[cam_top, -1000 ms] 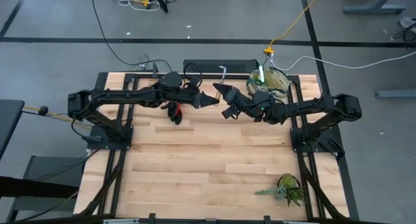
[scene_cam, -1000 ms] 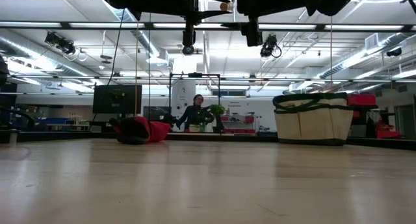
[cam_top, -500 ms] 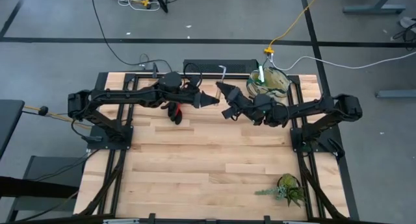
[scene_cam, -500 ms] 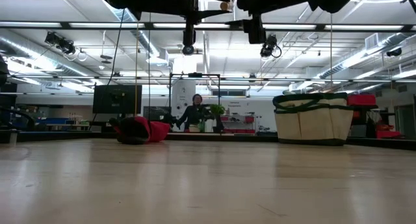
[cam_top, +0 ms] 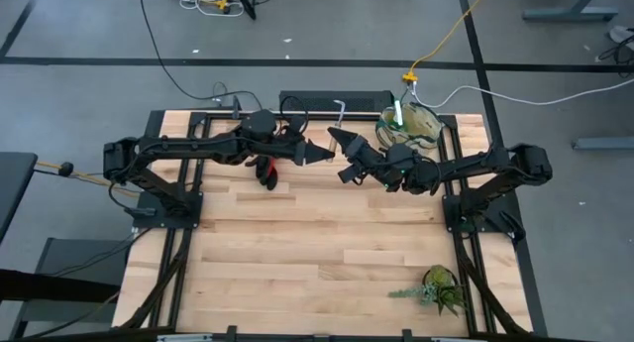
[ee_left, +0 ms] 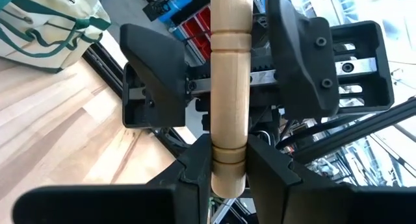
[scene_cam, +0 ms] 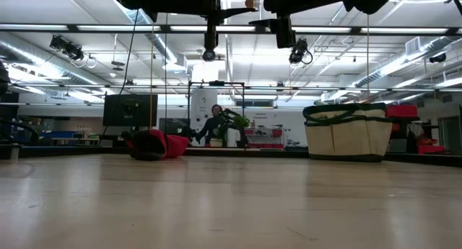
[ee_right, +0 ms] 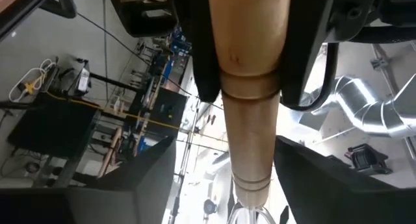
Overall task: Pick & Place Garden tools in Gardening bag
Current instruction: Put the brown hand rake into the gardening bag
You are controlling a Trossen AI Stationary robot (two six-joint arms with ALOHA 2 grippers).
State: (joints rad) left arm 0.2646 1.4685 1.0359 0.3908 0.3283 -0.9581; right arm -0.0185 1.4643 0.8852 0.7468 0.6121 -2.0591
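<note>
No legible writing, wooden handle [ee_left: 229, 94], apparently unmarked

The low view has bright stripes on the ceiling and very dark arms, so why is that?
In the low view, long ceiling lights shine toward the camera, so the arms near the picture's top show as black shapes against them; the wooden table nearest the camera looks soft and blurry, while the gardening bag farther back looks clearer.

Robotics lab: exposed ceiling ducts [scene_cam: 43, 50].
</note>
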